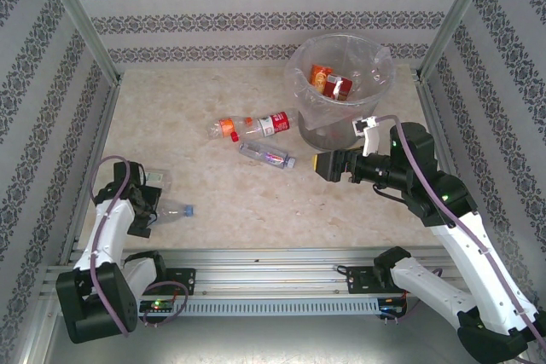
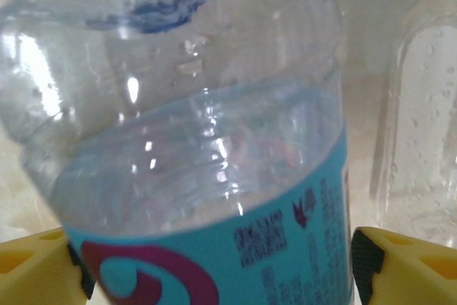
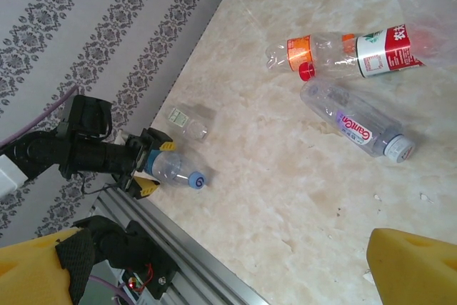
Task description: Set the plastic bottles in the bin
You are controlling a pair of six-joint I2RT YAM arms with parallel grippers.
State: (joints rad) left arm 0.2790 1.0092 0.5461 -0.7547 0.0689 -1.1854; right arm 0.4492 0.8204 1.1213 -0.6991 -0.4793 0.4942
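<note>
A clear bottle with a blue label and blue cap point(image 1: 173, 210) point(image 2: 207, 176) point(image 3: 175, 169) lies on the table at the near left. My left gripper point(image 1: 152, 210) point(image 2: 214, 269) point(image 3: 153, 166) is open, its yellow fingers point(image 2: 400, 266) on either side of the bottle's labelled end. A second clear bottle point(image 1: 158, 179) point(image 3: 187, 123) lies just beyond it. Mid-table lie an orange-label bottle point(image 1: 229, 129) point(image 3: 303, 53), a red-label bottle point(image 1: 273, 124) point(image 3: 382, 49) and a purple-print bottle point(image 1: 266, 155) point(image 3: 357, 126). The bin point(image 1: 300, 57) at the back right holds red and orange items point(image 1: 328, 81). My right gripper point(image 1: 322, 164) point(image 3: 228, 269) hangs open in front of the bin, holding nothing.
Patterned walls point(image 1: 51, 108) close in the left, back and right sides. A metal rail point(image 1: 273, 257) runs along the near edge between the arm bases. Bare marble table point(image 1: 256, 202) lies between the two grippers.
</note>
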